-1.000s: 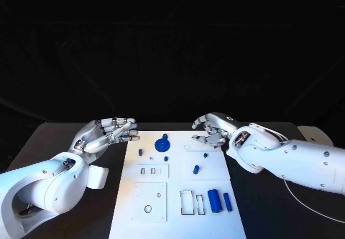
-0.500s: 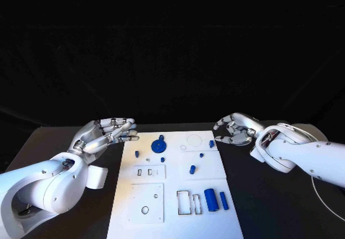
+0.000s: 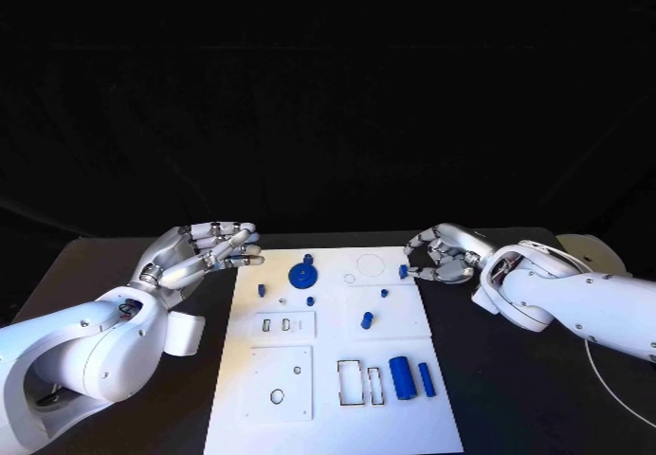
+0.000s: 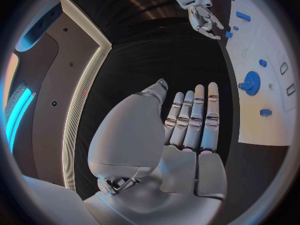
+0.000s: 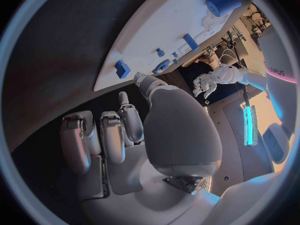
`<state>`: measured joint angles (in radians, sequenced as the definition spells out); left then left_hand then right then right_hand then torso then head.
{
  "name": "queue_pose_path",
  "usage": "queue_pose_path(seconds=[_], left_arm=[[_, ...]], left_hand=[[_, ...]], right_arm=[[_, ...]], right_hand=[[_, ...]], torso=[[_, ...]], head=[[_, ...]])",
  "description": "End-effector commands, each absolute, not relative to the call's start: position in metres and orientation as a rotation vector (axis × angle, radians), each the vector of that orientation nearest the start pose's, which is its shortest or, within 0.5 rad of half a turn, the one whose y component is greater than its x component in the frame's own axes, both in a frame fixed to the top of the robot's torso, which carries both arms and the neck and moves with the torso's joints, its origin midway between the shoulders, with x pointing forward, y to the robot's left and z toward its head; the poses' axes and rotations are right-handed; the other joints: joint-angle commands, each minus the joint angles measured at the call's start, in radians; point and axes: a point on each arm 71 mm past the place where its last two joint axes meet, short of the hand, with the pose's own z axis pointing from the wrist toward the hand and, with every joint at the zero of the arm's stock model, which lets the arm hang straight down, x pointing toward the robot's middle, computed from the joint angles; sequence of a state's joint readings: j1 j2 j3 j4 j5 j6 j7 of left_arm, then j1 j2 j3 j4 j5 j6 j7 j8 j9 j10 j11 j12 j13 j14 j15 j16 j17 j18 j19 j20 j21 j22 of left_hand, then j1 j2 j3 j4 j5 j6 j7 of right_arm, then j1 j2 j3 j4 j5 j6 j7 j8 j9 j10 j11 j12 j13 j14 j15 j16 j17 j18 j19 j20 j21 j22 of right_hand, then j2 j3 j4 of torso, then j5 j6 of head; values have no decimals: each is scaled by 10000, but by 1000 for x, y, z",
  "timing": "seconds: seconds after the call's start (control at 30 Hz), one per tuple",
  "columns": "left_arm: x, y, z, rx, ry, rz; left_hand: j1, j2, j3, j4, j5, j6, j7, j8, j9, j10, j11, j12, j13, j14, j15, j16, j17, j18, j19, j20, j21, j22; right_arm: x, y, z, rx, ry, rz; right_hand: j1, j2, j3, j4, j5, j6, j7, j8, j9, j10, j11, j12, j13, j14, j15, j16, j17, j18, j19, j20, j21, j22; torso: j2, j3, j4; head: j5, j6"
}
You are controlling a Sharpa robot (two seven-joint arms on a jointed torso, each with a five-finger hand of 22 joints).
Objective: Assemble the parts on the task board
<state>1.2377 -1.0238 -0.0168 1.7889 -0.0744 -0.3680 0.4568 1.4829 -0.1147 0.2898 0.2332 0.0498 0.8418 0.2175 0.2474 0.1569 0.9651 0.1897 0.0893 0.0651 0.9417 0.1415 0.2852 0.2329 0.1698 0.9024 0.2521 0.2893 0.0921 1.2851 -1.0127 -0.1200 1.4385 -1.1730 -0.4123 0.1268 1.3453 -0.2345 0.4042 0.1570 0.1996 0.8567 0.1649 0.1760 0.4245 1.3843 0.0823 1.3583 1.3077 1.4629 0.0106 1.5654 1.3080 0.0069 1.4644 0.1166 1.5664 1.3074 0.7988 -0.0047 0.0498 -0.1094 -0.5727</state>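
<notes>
The white task board (image 3: 410,332) lies in the middle of the table. On it are a blue gear (image 3: 302,276), a short peg (image 3: 368,320), a thick cylinder (image 3: 401,376), a thin bar (image 3: 427,379) and several tiny blue pieces. A small blue block (image 3: 405,271) sits at the board's right edge. My right hand (image 3: 440,256) hovers just right of that block with its fingers loosely bent and nothing in them; its thumb (image 5: 140,77) ends close to the block (image 5: 122,68). My left hand (image 3: 205,248) is open with straight fingers (image 4: 190,120), left of the board's far corner.
A small white box (image 3: 185,334) left of the board is part of my left wrist. A white round object (image 3: 591,252) and a thin cable (image 3: 609,384) are on the right side of the table. Empty slots and rectangular frames (image 3: 361,384) mark the board's near half.
My right hand has moved right, off the board's far right corner, uncovering the small blue block at the edge, and now sits slightly lower. The left hand has hardly moved.
</notes>
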Motion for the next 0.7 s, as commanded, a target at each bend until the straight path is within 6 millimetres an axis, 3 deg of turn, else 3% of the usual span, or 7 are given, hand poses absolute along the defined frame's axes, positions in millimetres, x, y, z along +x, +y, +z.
queue_pose_path(seconds=[0.03,0.57,0.7], left_arm=[[444,217,-125,-9406,13336,-16536],[444,218,-125,-9422,13328,-16496],[444,218,-125,-9422,13331,-16498]], left_hand=[[-56,-49,48,-29,9,-47,240,-25,-12,46,28,-55,5,19,63,-54,14,140,73,5,-57,-14],[-35,-58,55,-52,8,-18,229,-17,-6,89,16,-60,9,28,55,-70,28,142,82,4,-67,-28],[-35,-58,55,-52,8,-18,229,-17,-6,89,16,-60,9,28,55,-70,28,142,82,4,-67,-28]], right_arm=[[496,-309,-169,551,15847,6513],[499,-302,-185,492,16219,6211],[500,-302,-186,504,16225,6169]], right_hand=[[82,-13,-40,-32,48,-73,18,-71,-20,-53,-1,-63,716,1079,-13,54,2628,-69,1064,-33,44,2634],[115,9,-38,-44,54,-122,48,-112,-31,-54,23,-61,718,1079,9,54,2628,-69,1064,-16,44,2634],[143,108,10,-39,78,76,64,-24,9,-3,42,-2,765,1079,34,54,2628,-69,1064,14,44,2634]], torso=[[3,-16,14],[-6,-5,-10],[-15,-2,-21]], head=[[-5,-30],[37,-126],[51,-131]])
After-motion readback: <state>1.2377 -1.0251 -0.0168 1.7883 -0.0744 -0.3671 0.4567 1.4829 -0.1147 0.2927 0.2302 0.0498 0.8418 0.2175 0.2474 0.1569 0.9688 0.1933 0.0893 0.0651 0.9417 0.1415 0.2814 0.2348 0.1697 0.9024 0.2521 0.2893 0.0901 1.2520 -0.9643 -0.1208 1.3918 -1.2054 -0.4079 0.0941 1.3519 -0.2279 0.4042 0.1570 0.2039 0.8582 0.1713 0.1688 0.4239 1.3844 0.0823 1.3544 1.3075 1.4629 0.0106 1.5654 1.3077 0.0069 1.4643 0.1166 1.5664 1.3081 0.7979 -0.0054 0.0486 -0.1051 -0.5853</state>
